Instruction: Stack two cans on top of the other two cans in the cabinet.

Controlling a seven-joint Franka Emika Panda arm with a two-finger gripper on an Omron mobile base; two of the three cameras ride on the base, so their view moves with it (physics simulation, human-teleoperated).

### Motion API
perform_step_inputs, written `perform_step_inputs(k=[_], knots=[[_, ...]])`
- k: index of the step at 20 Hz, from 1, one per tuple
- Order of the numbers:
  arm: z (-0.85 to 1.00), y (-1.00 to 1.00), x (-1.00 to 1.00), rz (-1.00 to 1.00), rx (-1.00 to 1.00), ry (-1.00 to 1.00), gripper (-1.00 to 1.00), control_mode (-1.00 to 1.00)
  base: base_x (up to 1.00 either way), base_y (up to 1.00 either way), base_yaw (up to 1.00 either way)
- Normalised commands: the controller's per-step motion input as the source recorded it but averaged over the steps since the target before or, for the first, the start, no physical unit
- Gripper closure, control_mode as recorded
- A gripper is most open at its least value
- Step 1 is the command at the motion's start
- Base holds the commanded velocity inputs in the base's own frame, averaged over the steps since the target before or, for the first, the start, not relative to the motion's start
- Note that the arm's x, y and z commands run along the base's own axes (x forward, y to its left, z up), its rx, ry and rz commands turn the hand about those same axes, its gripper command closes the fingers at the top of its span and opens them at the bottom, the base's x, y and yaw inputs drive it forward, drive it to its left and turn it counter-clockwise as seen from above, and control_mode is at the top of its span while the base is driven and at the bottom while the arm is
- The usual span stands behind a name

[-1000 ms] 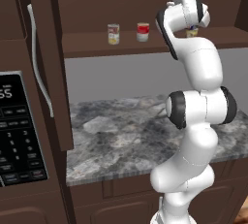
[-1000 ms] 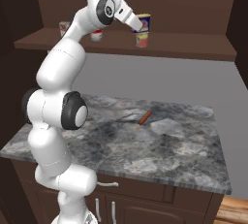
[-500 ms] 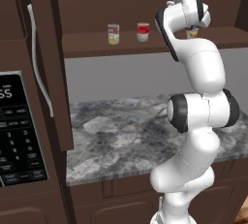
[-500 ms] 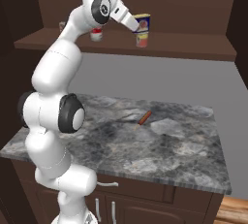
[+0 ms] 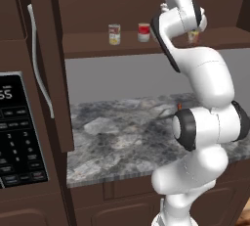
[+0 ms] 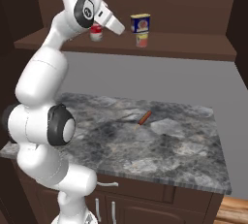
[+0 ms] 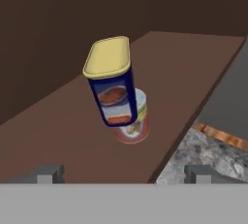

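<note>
One blue tin (image 7: 113, 88) upright atop pale-yellow can (image 7: 135, 123), seemingly tilted

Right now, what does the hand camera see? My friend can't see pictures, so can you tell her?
A boxy blue tin with a yellow lid sits stacked on a small pale-yellow can on the brown shelf. The open gripper is apart from them, fingertips wide at the bottom.

Glossy white rounded arm (image 5: 205, 73), bulbous links; dark grey-black round joint caps, black seams between segments; small dark squarish fingers (image 7: 47, 173).
</note>
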Motion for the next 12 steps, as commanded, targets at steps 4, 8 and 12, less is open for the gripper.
perform_step_inputs(k=[4, 8, 12], knots=[[0.0, 0.36, -0.48, 0.29, 0.0, 0.0, -1.0, -1.0, 0.0, 0.0, 0.0], [0.0, 0.38, -0.46, 0.44, -0.01, 0.03, -1.0, -1.0, 0.0, 0.0, 0.0], [-0.07, 0.34, -0.35, 0.52, 0.0, 0.06, -1.0, -1.0, 0.0, 0.0, 0.0]])
